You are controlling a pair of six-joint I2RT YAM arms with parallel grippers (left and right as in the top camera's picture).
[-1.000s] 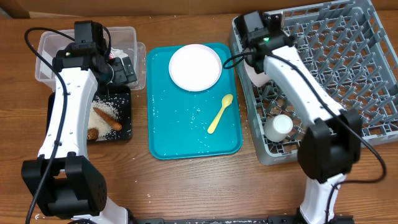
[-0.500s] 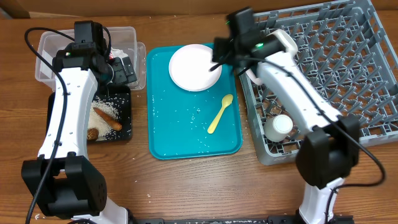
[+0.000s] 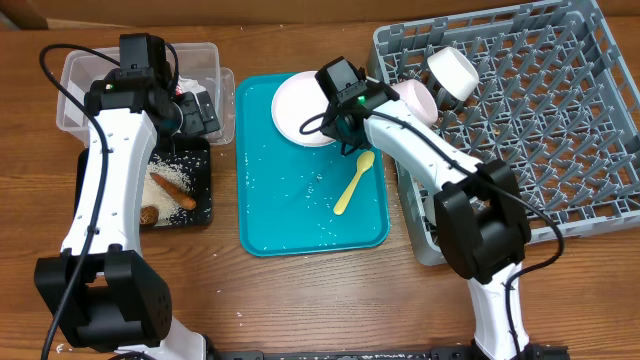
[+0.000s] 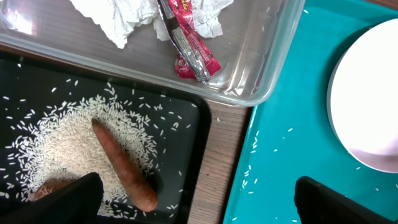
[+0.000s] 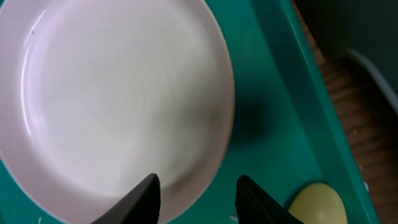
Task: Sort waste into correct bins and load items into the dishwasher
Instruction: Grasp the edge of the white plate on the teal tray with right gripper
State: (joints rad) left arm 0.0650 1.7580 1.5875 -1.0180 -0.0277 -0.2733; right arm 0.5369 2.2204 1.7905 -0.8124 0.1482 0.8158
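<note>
plate (image 3: 297, 105) partly under right arm (image 3: 415, 148), spoon (image 5: 317, 202) cut off, napkin (image 4: 118, 18) cropped

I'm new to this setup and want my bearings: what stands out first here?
The right hand, open, hangs over the rim of the white plate on the teal tray in the middle. To the right sits the big grey dish rack; to the left, rice and an orange-brown stick lie in the black tray.

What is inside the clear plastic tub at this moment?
A crumpled white napkin and a red-and-white wrapper lie in the clear tub. From overhead the left arm covers much of it, so the rest of its inside cannot be checked.
</note>
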